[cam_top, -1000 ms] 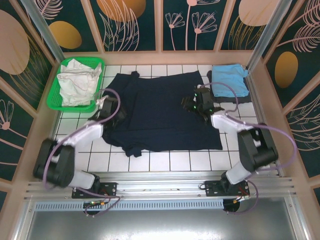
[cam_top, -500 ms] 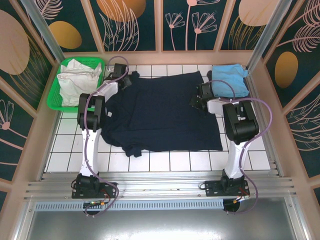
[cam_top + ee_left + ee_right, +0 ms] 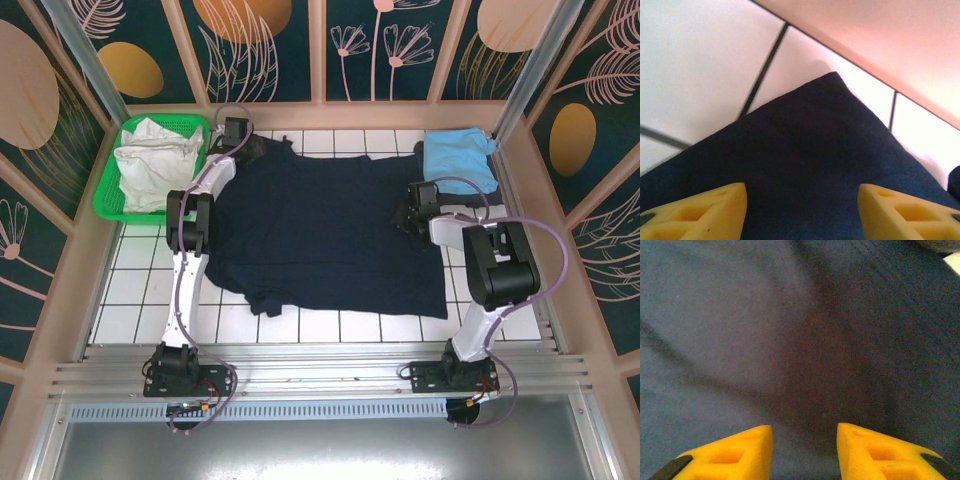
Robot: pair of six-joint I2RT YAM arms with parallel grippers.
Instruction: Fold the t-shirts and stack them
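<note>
The left gripper [image 3: 802,195] is held spread over the far left corner of the navy t-shirt [image 3: 320,230]; the right gripper [image 3: 804,432] is part-open above its right edge, nothing pinched. Both edges should be nipped low and lifted evenly. The green basket [image 3: 105,205] with the white t-shirt [image 3: 150,165], just beside the left gripper, and the light blue t-shirt [image 3: 458,160] near the right must be avoided.
</note>
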